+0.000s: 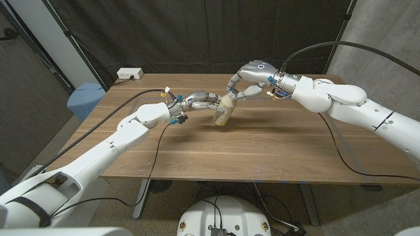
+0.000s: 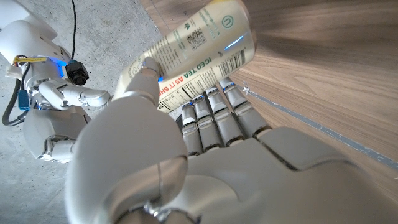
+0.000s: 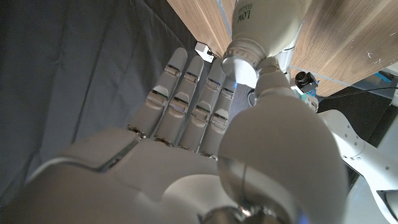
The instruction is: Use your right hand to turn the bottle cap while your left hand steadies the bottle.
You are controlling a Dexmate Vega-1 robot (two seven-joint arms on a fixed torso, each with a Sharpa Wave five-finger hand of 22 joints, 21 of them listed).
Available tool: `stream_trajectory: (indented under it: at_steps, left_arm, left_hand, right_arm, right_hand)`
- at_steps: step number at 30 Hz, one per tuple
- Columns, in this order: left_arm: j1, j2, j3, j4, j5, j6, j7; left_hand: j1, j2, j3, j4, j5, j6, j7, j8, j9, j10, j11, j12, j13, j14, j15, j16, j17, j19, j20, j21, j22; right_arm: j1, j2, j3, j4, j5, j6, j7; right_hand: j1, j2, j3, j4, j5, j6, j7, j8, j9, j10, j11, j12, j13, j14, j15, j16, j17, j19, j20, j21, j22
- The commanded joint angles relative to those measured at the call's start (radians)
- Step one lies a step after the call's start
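Hiding bottle cap (image 3: 239, 62): right hand (image 1: 248, 82)

The bottle (image 2: 199, 46) between the left hand's (image 2: 168, 155) fingers (image 2: 214, 118) is smooth plastic with a glossy cream printed label; its cap (image 3: 241, 65), against the right hand's (image 3: 205, 155) thumb, is white plastic. Both hands wear smooth, softly shiny grey-white shells. The table (image 1: 275, 147) is matt, grained wood.
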Motion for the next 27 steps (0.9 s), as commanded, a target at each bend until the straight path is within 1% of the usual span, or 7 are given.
stream_trajectory:
  at_steps: [1, 4, 10, 16, 20, 23, 27]
  left_arm:
    - [-0.008, -0.011, -0.008, 0.022, -0.036, -0.007, -0.044]
    - [-0.012, -0.019, -0.011, 0.038, -0.064, -0.01, -0.074]
    - [-0.016, -0.022, -0.017, 0.046, -0.081, -0.012, -0.102]
    - [-0.022, -0.028, -0.023, 0.061, -0.109, -0.013, -0.143]
    - [-0.027, -0.033, -0.026, 0.072, -0.122, -0.014, -0.168]
    - [-0.028, -0.034, -0.027, 0.073, -0.121, -0.014, -0.174]
    - [-0.027, -0.034, -0.029, 0.072, -0.118, -0.014, -0.176]
  left_hand:
    - [0.005, 0.017, 0.021, 0.022, 0.007, 0.004, 0.004, -0.001, 0.003, 0.007, 0.002, -0.003, 0.003, 0.015, -0.018, 0.002, 0.003, 0.013, -0.013, 0.005, 0.002]
    - [0.005, 0.017, 0.022, 0.022, 0.007, 0.005, 0.006, -0.001, 0.003, 0.008, 0.003, -0.003, 0.003, 0.016, -0.02, 0.002, 0.003, 0.014, -0.014, 0.006, 0.002]
    - [0.005, 0.017, 0.023, 0.022, 0.007, 0.005, 0.007, -0.001, 0.003, 0.008, 0.005, -0.004, 0.003, 0.017, -0.019, 0.002, 0.003, 0.016, -0.015, 0.007, 0.002]
    - [0.004, 0.017, 0.023, 0.022, 0.007, 0.005, 0.008, -0.001, 0.003, 0.01, 0.005, -0.004, 0.003, 0.019, -0.018, 0.002, 0.004, 0.017, -0.016, 0.007, 0.002]
    - [0.004, 0.017, 0.024, 0.022, 0.007, 0.005, 0.009, -0.002, 0.003, 0.009, 0.005, -0.004, 0.003, 0.022, -0.019, 0.002, 0.004, 0.018, -0.014, 0.008, 0.002]
    - [0.005, 0.017, 0.024, 0.022, 0.007, 0.004, 0.009, -0.002, 0.003, 0.01, 0.005, -0.004, 0.003, 0.022, -0.018, 0.002, 0.004, 0.018, -0.013, 0.008, 0.002]
    - [0.005, 0.017, 0.025, 0.022, 0.007, 0.005, 0.009, -0.002, 0.003, 0.007, 0.006, -0.006, 0.003, 0.023, -0.019, 0.002, 0.004, 0.019, -0.013, 0.008, 0.002]
  right_arm:
    - [0.032, 0.0, -0.013, 0.018, -0.048, 0.076, -0.024]
    - [0.038, 0.003, -0.016, 0.029, -0.068, 0.096, -0.046]
    - [0.05, 0.002, -0.026, 0.034, -0.185, 0.119, -0.126]
    - [0.068, -0.005, -0.038, 0.036, -0.271, 0.137, -0.192]
    - [0.077, -0.01, -0.045, 0.033, -0.334, 0.136, -0.243]
    - [0.078, -0.017, -0.048, 0.025, -0.364, 0.124, -0.261]
    - [0.067, -0.028, -0.046, 0.004, -0.352, 0.096, -0.249]
  right_hand:
    - [0.155, 0.151, -0.006, 0.003, 0.004, 0.114, -0.106, 0.01, 0.044, 0.018, -0.016, 0.009, 0.008, 0.01, -0.109, 0.002, 0.007, 0.005, -0.06, 0.01, 0.004]
    - [0.157, 0.151, -0.009, 0.005, 0.003, 0.114, -0.106, 0.011, 0.046, 0.023, -0.016, 0.013, 0.011, 0.014, -0.11, 0.004, 0.007, 0.01, -0.063, 0.014, 0.004]
    - [0.159, 0.15, -0.015, 0.008, 0.001, 0.112, -0.106, 0.012, 0.051, 0.025, -0.017, 0.016, 0.015, 0.02, -0.109, 0.005, 0.008, 0.019, -0.071, 0.022, 0.005]
    - [0.166, 0.152, -0.019, 0.009, 0.0, 0.109, -0.106, 0.01, 0.052, 0.021, -0.017, 0.013, 0.014, 0.022, -0.112, 0.005, 0.008, 0.028, -0.075, 0.031, 0.006]
    - [0.169, 0.152, -0.026, 0.012, -0.001, 0.105, -0.106, 0.006, 0.05, 0.021, -0.018, 0.011, 0.011, 0.023, -0.111, 0.004, 0.008, 0.034, -0.082, 0.038, 0.006]
    - [0.173, 0.153, -0.031, 0.014, -0.001, 0.107, -0.106, 0.006, 0.051, 0.021, -0.018, 0.009, 0.008, 0.026, -0.112, 0.005, 0.008, 0.039, -0.087, 0.044, 0.006]
    - [0.177, 0.155, -0.037, 0.016, -0.002, 0.104, -0.106, 0.0, 0.046, 0.022, -0.018, 0.004, 0.002, 0.03, -0.112, 0.005, 0.008, 0.045, -0.088, 0.051, 0.006]
